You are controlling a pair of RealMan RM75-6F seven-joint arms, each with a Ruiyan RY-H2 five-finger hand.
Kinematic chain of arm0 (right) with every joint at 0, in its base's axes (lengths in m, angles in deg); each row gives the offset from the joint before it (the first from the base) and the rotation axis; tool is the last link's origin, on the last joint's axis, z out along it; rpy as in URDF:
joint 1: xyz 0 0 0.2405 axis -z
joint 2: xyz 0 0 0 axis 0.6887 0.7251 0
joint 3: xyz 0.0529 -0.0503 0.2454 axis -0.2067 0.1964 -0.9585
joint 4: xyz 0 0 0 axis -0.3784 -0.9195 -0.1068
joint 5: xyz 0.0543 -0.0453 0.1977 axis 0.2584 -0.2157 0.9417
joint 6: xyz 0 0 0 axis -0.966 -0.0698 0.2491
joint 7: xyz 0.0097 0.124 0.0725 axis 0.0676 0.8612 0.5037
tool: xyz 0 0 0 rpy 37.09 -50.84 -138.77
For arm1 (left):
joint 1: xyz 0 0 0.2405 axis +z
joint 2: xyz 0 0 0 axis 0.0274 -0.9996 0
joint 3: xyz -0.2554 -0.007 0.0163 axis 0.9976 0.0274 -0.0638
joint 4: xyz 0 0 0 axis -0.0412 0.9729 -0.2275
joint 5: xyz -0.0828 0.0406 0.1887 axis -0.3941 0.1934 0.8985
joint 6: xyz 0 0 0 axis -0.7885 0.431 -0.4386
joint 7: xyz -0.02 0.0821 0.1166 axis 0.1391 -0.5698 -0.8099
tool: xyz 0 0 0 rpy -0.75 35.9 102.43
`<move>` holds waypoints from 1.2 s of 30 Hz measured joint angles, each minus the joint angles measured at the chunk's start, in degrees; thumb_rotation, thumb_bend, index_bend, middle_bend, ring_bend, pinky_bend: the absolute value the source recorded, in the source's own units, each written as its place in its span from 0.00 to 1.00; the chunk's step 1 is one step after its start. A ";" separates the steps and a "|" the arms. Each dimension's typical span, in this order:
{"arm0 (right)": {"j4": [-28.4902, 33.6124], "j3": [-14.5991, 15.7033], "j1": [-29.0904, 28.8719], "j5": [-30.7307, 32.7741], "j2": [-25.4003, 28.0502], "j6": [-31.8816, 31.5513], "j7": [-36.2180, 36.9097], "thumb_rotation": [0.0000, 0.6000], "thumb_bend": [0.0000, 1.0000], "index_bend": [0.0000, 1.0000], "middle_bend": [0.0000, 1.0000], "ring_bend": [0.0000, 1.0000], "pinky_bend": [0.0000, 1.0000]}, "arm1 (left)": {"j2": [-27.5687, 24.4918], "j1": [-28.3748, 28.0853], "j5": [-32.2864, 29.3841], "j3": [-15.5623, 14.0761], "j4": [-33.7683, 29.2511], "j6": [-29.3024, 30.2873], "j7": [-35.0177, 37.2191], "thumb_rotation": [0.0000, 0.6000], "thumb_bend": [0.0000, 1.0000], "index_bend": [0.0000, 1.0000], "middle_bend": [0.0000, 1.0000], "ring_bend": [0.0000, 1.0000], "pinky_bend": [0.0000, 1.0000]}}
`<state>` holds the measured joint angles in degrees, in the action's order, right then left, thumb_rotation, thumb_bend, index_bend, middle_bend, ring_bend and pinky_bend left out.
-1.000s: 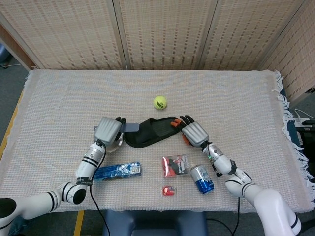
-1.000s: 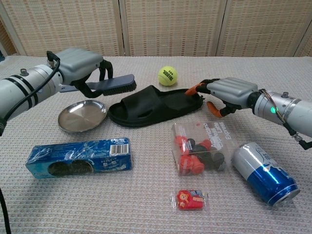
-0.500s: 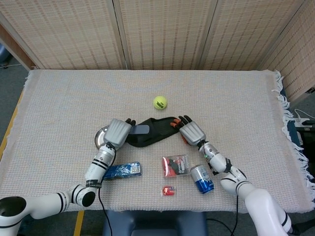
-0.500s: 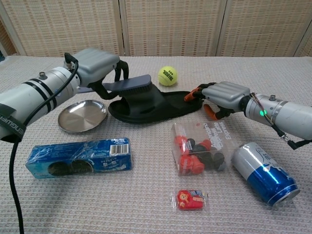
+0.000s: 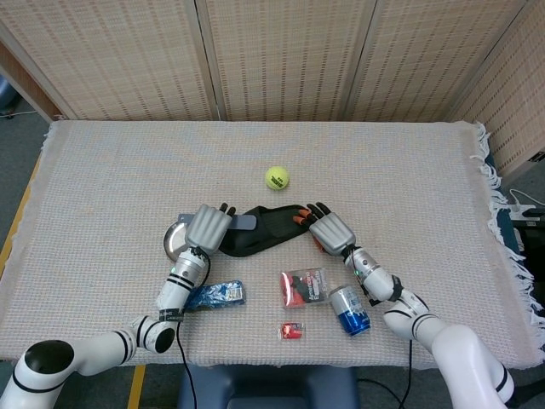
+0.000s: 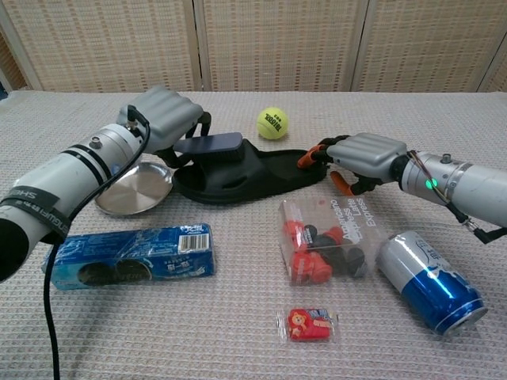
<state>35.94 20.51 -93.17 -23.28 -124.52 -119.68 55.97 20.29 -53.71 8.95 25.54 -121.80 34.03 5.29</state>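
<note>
A black slipper [image 5: 271, 230] [image 6: 265, 172] lies mid-table. My left hand [image 5: 209, 228] [image 6: 162, 119] grips a blue-grey brush [image 6: 210, 145] [image 5: 246, 223] by its handle, and the brush head rests low on the slipper's left end. My right hand [image 5: 330, 230] [image 6: 366, 153] is curled around the slipper's right end, fingers over the rim and thumb beside its near edge. Orange bits show at its fingertips; what they are is unclear.
A tennis ball [image 5: 276, 177] [image 6: 272, 123] sits just behind the slipper. A round metal dish [image 6: 135, 188] lies under my left forearm. Toward the front are a blue cookie pack [image 6: 127, 255], a clear packet of red pieces [image 6: 329, 237], a blue can [image 6: 432, 283] on its side and a small red sachet [image 6: 307, 324].
My left hand has carried the brush rightward and down from above the dish onto the slipper. The right hand has barely shifted at the slipper's end.
</note>
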 measured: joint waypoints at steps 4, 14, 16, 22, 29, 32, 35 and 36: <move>0.49 0.02 0.00 0.16 0.24 0.07 -0.19 1.00 0.77 0.19 0.12 0.00 0.08 | -0.33 0.40 -0.86 0.33 0.41 -0.44 0.10 1.00 0.50 0.52 0.64 0.71 1.00; 1.95 -0.01 0.15 0.64 0.88 0.04 -1.41 1.00 0.77 0.19 0.12 0.00 0.08 | -1.01 0.95 -1.73 0.72 -1.42 -0.78 -0.57 1.00 0.50 0.52 0.64 0.71 1.00; 2.15 -0.04 0.21 0.83 0.96 0.18 -1.66 1.00 0.77 0.19 0.12 0.00 0.08 | -0.66 0.72 -1.08 0.59 -2.04 -0.57 -0.59 1.00 0.50 0.52 0.64 0.71 1.00; 2.41 0.14 0.33 1.14 1.22 1.00 -2.06 1.00 0.77 0.19 0.12 0.00 0.08 | 0.49 -0.41 0.19 0.59 -1.88 -0.61 -0.63 1.00 0.50 0.52 0.64 0.71 1.00; 2.07 0.18 0.30 1.25 1.21 1.15 -1.81 1.00 0.77 0.19 0.12 0.00 0.08 | 1.66 -0.63 0.35 0.37 1.19 -1.32 -0.19 1.00 0.50 0.52 0.64 0.71 1.00; 2.02 0.21 0.30 1.22 1.22 1.09 -1.77 1.00 0.78 0.19 0.12 0.00 0.08 | 1.97 -0.65 0.31 0.36 2.12 -1.54 -0.04 1.00 0.50 0.52 0.64 0.71 1.00; 1.99 0.28 0.27 1.18 1.33 1.12 -1.80 1.00 0.77 0.19 0.12 0.00 0.08 | 1.92 -0.58 0.32 0.30 3.21 -1.56 -0.29 1.00 0.50 0.52 0.63 0.71 1.00; 2.03 0.32 0.28 1.19 1.50 1.22 -1.89 1.00 0.77 0.19 0.12 0.00 0.08 | 1.80 -0.51 0.22 0.26 3.47 -1.60 -0.68 1.00 0.50 0.52 0.63 0.71 1.00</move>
<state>37.97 20.83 -92.89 -22.09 -123.01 -118.46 54.08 22.08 -54.22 9.17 25.81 -118.32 32.43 4.61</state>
